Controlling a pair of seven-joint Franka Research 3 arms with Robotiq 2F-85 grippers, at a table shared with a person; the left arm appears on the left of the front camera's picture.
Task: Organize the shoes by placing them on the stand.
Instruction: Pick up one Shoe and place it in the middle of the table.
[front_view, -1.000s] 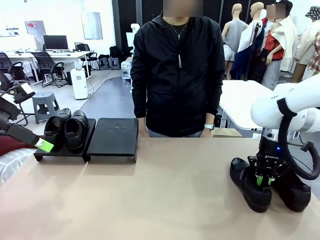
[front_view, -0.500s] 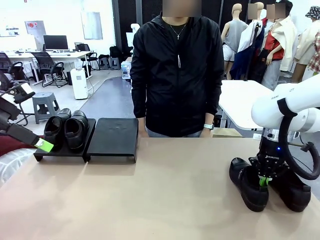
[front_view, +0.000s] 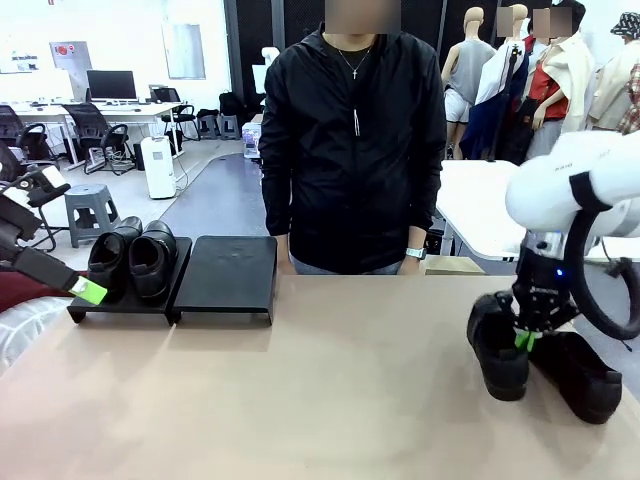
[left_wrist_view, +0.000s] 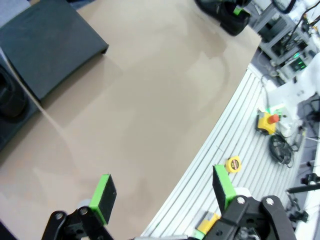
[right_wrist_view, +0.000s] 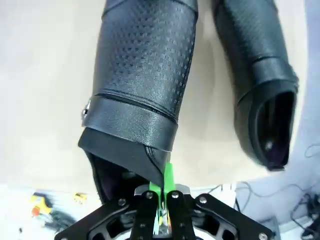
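Observation:
Two black shoes (front_view: 132, 262) stand side by side on the left panel of the black stand (front_view: 228, 275). My right gripper (front_view: 525, 338) is shut on the rim of a third shoe (front_view: 497, 345), which hangs just off the table. From the right wrist, the gripper (right_wrist_view: 162, 192) pinches the collar behind the strap of this shoe (right_wrist_view: 140, 85). The fourth shoe (front_view: 580, 375) lies on the table beside it, also seen from the right wrist (right_wrist_view: 265, 85). My left gripper (front_view: 88, 290) hovers open at the table's left edge, its fingers (left_wrist_view: 103, 197) wide apart over bare tabletop.
A person in a black jacket (front_view: 352, 140) stands at the far side behind the table. The stand's right panel (left_wrist_view: 50, 45) has nothing on it. Off the table's near edge lie a ribbed metal surface (left_wrist_view: 235, 145) and small tools.
My right gripper has shut on the shoe's collar and lifted it slightly. The left arm has stayed put.

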